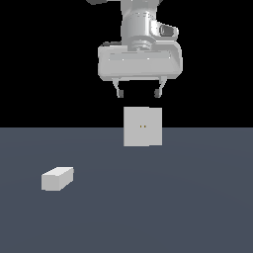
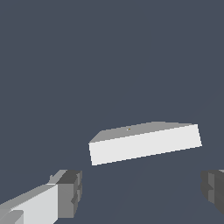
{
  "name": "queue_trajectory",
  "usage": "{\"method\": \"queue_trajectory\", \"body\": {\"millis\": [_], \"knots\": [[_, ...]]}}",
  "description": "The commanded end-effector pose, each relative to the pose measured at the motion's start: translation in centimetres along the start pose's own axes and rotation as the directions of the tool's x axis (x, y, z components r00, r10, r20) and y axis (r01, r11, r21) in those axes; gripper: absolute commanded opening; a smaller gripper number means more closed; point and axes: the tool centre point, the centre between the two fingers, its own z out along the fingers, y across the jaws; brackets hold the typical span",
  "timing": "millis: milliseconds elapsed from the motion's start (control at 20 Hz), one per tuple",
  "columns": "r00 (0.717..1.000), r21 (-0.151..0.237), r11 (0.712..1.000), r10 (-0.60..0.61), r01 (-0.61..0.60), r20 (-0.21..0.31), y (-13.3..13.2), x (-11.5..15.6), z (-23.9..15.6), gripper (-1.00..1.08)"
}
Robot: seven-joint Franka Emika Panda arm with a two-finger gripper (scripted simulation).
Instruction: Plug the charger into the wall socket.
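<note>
Nearest in the exterior view: charger, a small plain grey-white block, lying flat on the dark floor, toward that view's left. No marks on it, no prongs to be seen.

Farther back, near the middle: socket, a flat square plate standing upright, bigger than the block, with two tiny yellowish dots at its centre. Well apart from the charger.

Above the socket: gripper, spread wide, holding nothing, fingers pointing down. In the wrist view, the socket seen from above, between the two fingertips.

Could go wrong, probably:
- Coming straight down from here and bumping the socket, since the hand hangs right over it, not over the charger.
- Grabbing the charger crooked, so it tips or slips out.
- Missing the two dots later, because of how tiny they are.
</note>
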Motion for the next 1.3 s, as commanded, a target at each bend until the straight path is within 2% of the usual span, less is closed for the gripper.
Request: {"method": "queue_trajectory", "body": {"millis": [0, 600, 1250], "knots": [[1.000, 0.000, 1.000, 0.000, 0.000, 0.000, 0.0, 0.0, 0.0, 1.00], [1.000, 0.000, 1.000, 0.005, -0.005, -0.026, -1.7, -1.8, 1.3, 1.00], [0.993, 0.003, 1.000, 0.022, -0.022, -0.113, -7.7, -7.2, 5.8, 1.00]]}}
